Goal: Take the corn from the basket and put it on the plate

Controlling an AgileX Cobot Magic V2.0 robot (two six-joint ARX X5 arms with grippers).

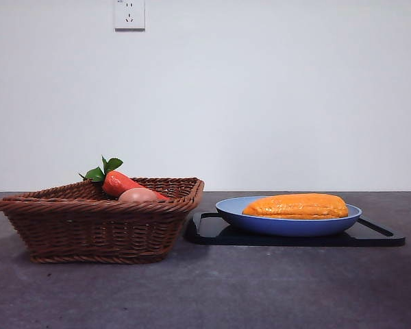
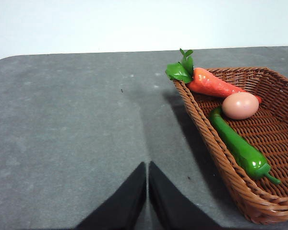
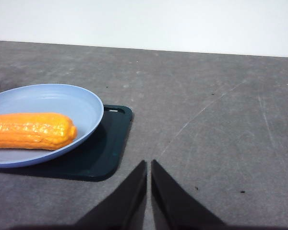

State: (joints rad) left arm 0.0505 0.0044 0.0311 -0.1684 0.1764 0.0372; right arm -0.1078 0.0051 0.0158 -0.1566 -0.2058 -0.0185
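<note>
The corn (image 1: 296,205) lies lengthwise in the blue plate (image 1: 288,224), which sits on a flat black tray (image 1: 377,236) just beside the wicker basket (image 1: 96,229). Judging from this, the placing step is done and the task looks finished, or all but finished. The basket holds only a carrot (image 2: 211,82) leaning on its rim, a pinkish-tan egg-like thing (image 2: 240,105) and a green pepper (image 2: 240,146); no corn is in it. The right gripper (image 3: 149,165) hangs above bare table (image 3: 221,124) near the tray's corner, clear of the plate, its jaws pressed together and holding nothing. The left gripper (image 2: 148,167) hovers over the table beside the basket's outer wall, jaws likewise closed and empty. Neither arm shows in the front view, so both appear drawn back. The next move calls for little: probably only keeping both arms clear, since the corn seems to rest steadily inside the plate's rim.
</note>
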